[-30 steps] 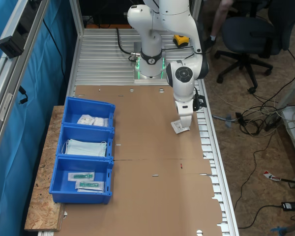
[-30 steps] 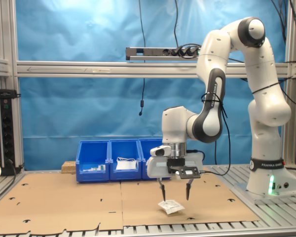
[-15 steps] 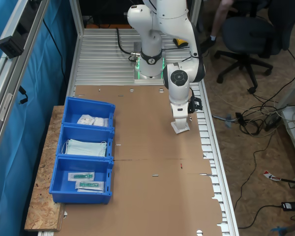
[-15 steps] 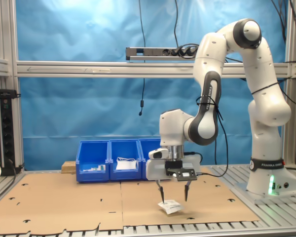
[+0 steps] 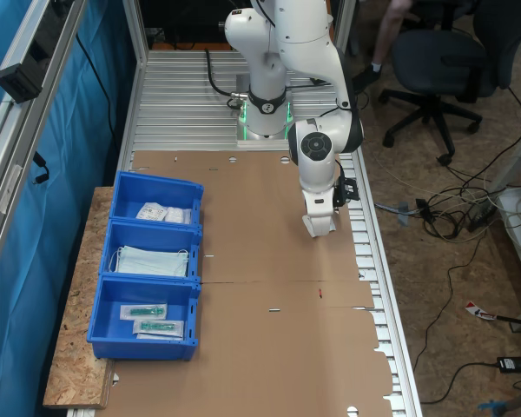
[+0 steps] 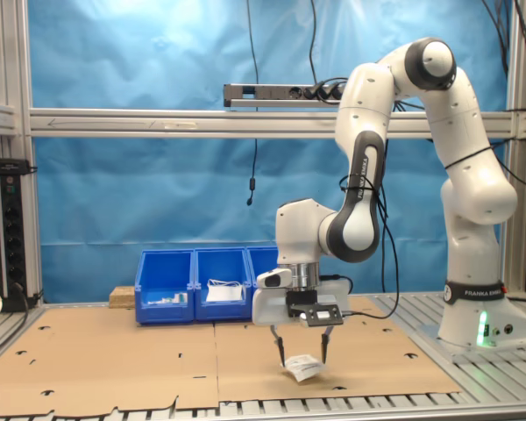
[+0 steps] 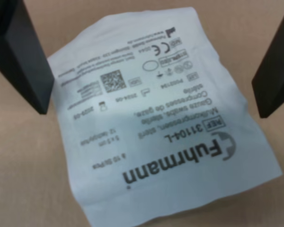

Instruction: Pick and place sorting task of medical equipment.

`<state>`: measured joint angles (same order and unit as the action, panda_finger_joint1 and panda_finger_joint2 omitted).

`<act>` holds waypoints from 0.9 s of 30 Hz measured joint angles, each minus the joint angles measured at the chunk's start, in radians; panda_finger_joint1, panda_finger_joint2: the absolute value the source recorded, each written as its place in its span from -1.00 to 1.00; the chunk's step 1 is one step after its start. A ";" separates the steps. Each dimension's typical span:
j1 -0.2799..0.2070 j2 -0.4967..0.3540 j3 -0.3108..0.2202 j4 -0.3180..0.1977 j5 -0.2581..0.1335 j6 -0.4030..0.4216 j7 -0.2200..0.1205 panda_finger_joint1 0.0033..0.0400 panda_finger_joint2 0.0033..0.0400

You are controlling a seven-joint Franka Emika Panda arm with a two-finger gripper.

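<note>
Bare cardboard [image 5: 252,261] between claw [image 6: 300,348] and blue bins [image 5: 149,271]; path unobstructed.

In the second exterior view, the white arm [image 6: 394,167] bends down over the cardboard-covered surface [image 6: 114,368], its end effector [image 6: 301,351] spread with one dark finger on each side of the white packet [image 6: 304,367]. The packet lies on the cardboard. Behind it, blue bins [image 6: 197,285] stand in a row before the blue curtain [image 6: 140,193].

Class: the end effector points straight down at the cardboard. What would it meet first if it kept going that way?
Most likely the white packet, lying between the open end effector fingers; depth there is hard to judge.
</note>
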<state>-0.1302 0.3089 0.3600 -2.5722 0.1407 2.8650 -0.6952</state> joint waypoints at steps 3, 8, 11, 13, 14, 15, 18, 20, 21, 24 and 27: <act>0.000 0.006 0.002 0.010 0.000 0.000 -0.004 1.00 1.00; 0.000 0.012 0.008 0.021 0.000 0.000 -0.008 1.00 1.00; 0.001 0.014 0.011 0.024 0.000 0.000 -0.009 1.00 1.00; 0.001 0.015 0.012 0.024 0.000 0.000 -0.010 1.00 1.00; 0.001 0.016 0.013 0.024 0.000 0.000 -0.010 1.00 1.00; 0.001 0.016 0.013 0.024 0.000 0.000 -0.010 1.00 1.00; 0.001 0.019 0.013 0.024 0.000 0.000 -0.011 1.00 1.00; 0.001 0.021 0.013 0.024 0.000 0.000 -0.011 1.00 1.00; 0.001 0.023 0.013 0.024 0.000 0.000 -0.011 1.00 1.00; 0.001 0.026 0.013 0.024 0.000 0.000 -0.011 1.00 1.00; 0.001 0.028 0.013 0.024 0.000 0.000 -0.011 1.00 1.00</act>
<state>-0.1292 0.3366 0.3727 -2.5486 0.1407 2.8650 -0.7066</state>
